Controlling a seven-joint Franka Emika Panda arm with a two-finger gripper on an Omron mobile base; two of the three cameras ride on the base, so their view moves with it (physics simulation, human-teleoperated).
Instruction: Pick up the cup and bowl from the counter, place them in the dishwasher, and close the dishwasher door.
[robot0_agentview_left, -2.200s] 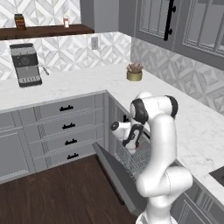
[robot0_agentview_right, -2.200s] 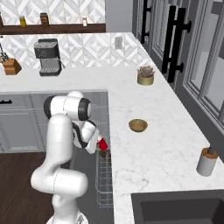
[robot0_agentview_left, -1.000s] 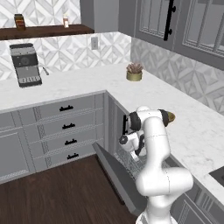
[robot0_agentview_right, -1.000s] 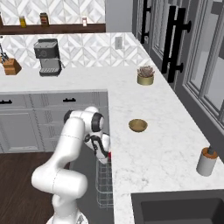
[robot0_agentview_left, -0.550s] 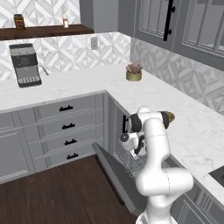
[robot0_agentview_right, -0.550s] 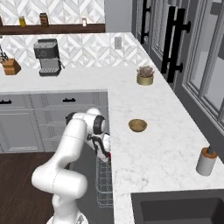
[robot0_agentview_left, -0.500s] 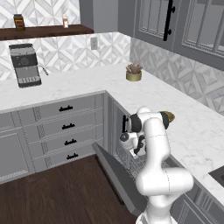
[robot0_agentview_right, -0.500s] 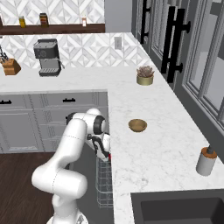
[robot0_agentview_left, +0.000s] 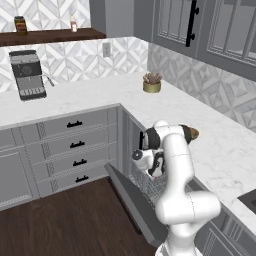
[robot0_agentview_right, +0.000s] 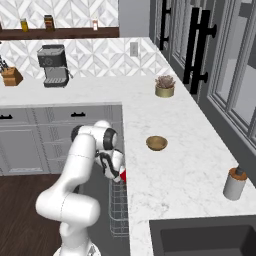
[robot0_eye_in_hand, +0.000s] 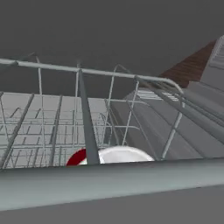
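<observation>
The cup (robot0_eye_in_hand: 114, 156) sits low in your hand view, white inside and red edge showing, down in the dishwasher's wire rack (robot0_eye_in_hand: 65, 127). From the right base view you get a red sliver of it (robot0_agentview_right: 123, 175) just beside the gripper (robot0_agentview_right: 116, 172), at the top of the rack (robot0_agentview_right: 118, 210) under the counter (robot0_agentview_right: 170, 170) edge. You can't tell from these shots whether the fingers touch the cup, and jaw state isn't readable either: fingertips are hidden.

In the left base view the gripper (robot0_agentview_left: 152, 170) hangs over the rack (robot0_agentview_left: 150, 185) inside the dishwasher (robot0_agentview_left: 145, 190), with the dishwasher door (robot0_agentview_left: 132, 200) folded down and open toward the wood floor.

The bowl (robot0_agentview_right: 156, 143) is on the counter, well apart from the cup; you see it peeking behind the arm (robot0_agentview_left: 192, 133) from the left side. Potted plant (robot0_agentview_right: 164, 86) sits further back, soap dispenser (robot0_agentview_right: 234, 183) near the sink (robot0_agentview_right: 200, 240).
</observation>
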